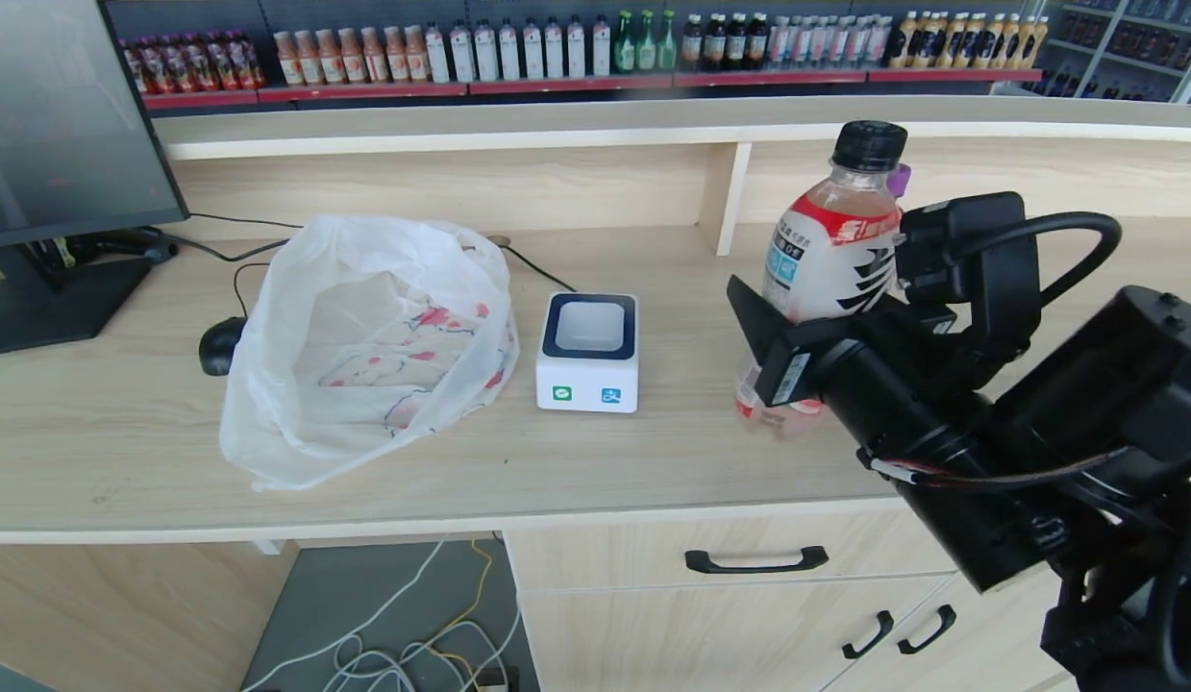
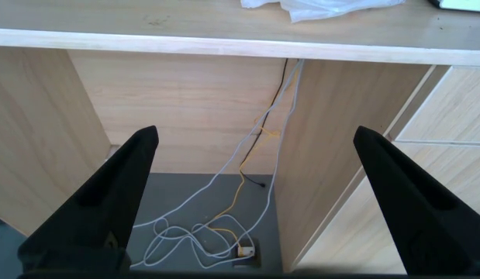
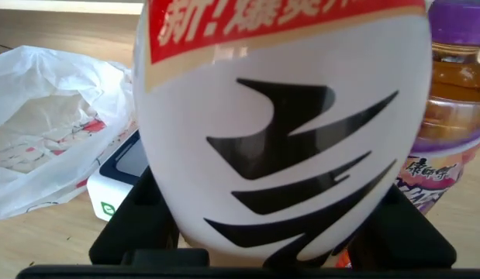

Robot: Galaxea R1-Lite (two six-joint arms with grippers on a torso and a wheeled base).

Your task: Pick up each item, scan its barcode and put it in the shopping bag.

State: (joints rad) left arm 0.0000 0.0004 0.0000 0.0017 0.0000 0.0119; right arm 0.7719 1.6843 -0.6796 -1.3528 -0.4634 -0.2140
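My right gripper is shut on a drink bottle with a black cap and a white, red and black label, held upright over the right part of the counter. Up close, the bottle sits between the right gripper's black fingers. The white barcode scanner stands mid-counter, left of the bottle. Farther left, the white plastic shopping bag lies open. My left gripper is open and holds nothing, below counter height in front of the leg space.
A second bottle with a purple cap stands right behind the held one. A monitor and a black mouse occupy the far left of the counter. Drawers sit below; loose cables lie on the floor.
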